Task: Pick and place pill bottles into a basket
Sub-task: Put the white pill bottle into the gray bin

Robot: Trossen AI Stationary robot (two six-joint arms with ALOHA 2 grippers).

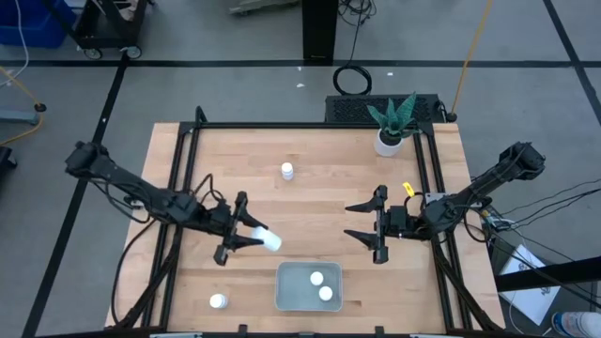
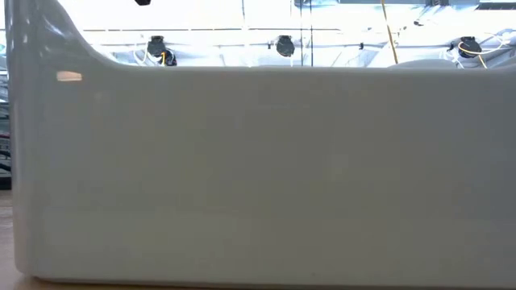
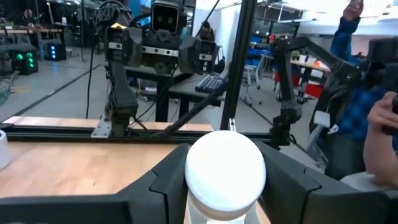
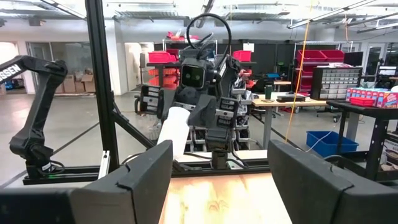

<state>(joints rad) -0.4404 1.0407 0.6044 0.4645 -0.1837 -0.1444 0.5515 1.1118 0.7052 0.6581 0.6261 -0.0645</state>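
My left gripper (image 1: 246, 233) is shut on a white pill bottle (image 1: 269, 240), left of the table's middle and just beyond the basket's far left corner. The bottle also shows in the left wrist view (image 3: 225, 171) and in the right wrist view (image 4: 174, 134). The pale basket (image 1: 286, 299) lies at the near edge with two bottles (image 1: 321, 285) standing in it. One bottle (image 1: 287, 171) stands on the table farther back, and another (image 1: 219, 301) stands at the near left. My right gripper (image 1: 362, 223) is open and empty, right of the middle. My left gripper pinches the bottle between its two fingers (image 3: 155, 186), by the sides of the end nearest the gripper (image 1: 260, 236). The fingers come about level from the table's left and lie along the bottle. Its free end (image 1: 274, 242) sticks out past the fingertips. The bottle is tilted and lifted clear of the table.
A white pot with a green plant (image 1: 389, 141) stands at the far right corner. A black frame (image 1: 310, 125) runs along the table's far and side edges. The basket's wall (image 2: 258, 161) fills the low view. A person (image 3: 367, 118) shows beyond the table in the left wrist view.
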